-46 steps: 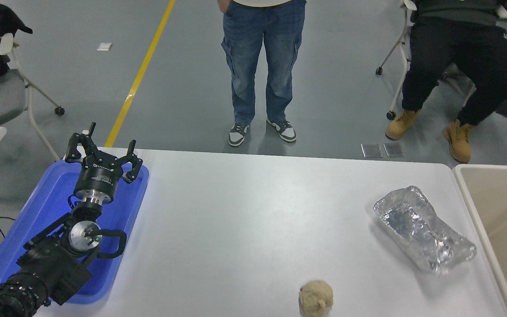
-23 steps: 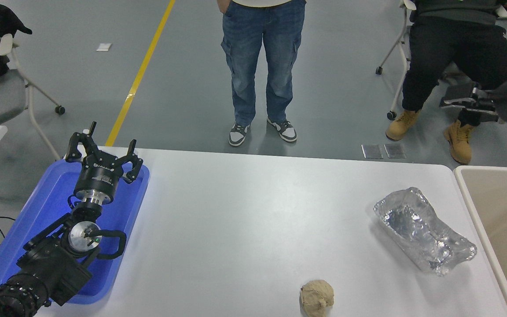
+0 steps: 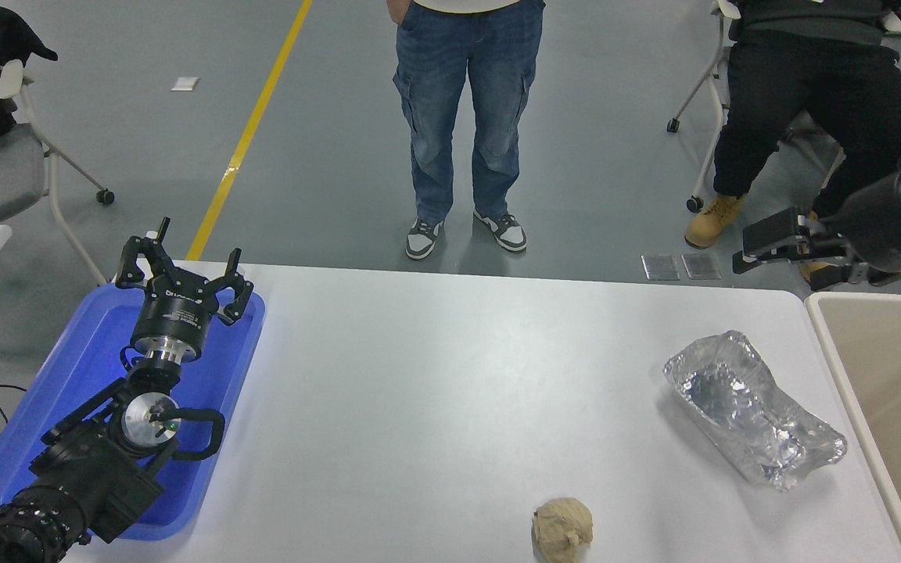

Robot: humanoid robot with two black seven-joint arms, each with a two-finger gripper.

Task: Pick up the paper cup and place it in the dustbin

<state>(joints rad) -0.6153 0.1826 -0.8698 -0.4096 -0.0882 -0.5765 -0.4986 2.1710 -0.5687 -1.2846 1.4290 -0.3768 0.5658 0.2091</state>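
Note:
The paper cup is not in view anywhere on the table. The beige dustbin (image 3: 888, 367) stands at the table's right edge, only its left part showing. My right gripper (image 3: 741, 250) comes in from the right edge, in the air above the table's far right corner, just beyond the dustbin's far rim. It is open with nothing between its fingers. My left gripper (image 3: 183, 267) is parked open over the blue tray (image 3: 67, 375) at the lower left.
A crinkled silver foil tray (image 3: 752, 407) lies on the white table (image 3: 435, 391) near the dustbin. A crumpled tan paper ball (image 3: 562, 528) lies at the front edge. One person stands and another sits beyond the table's far side.
My right arm has come into view from the right edge and moved down and left, towards the table's far right corner. The left arm and the things on the table have not moved.

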